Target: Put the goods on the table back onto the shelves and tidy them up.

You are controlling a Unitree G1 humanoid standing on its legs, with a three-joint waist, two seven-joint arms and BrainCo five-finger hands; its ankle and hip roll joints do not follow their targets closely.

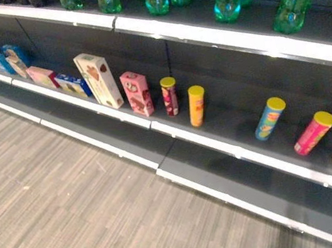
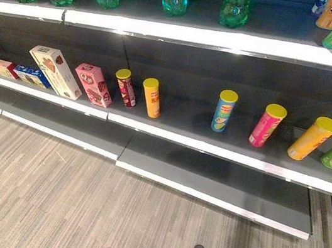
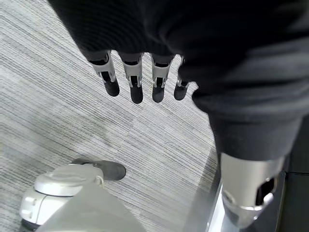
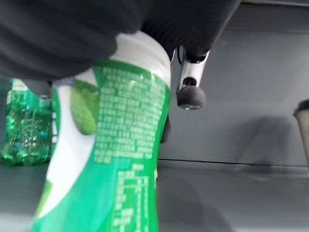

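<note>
The right robot hand [image 4: 190,87] pinches a green can [image 4: 111,159] at the top shelf [image 2: 201,32] to stock it; the left robot hand [image 3: 135,79] hangs spread, idle

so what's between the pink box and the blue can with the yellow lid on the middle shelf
Two upright yellow-lidded cans stand between the pink box and the tilted blue can: a dark red can, then an orange can, with bare shelf after it. Both eye views show this.

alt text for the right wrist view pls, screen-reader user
The robot's right hand grips a green-and-white labelled can from the side, close to the camera, over a dark grey shelf board. A green plastic bottle stands on the shelf behind it, against the grey back panel.
</note>
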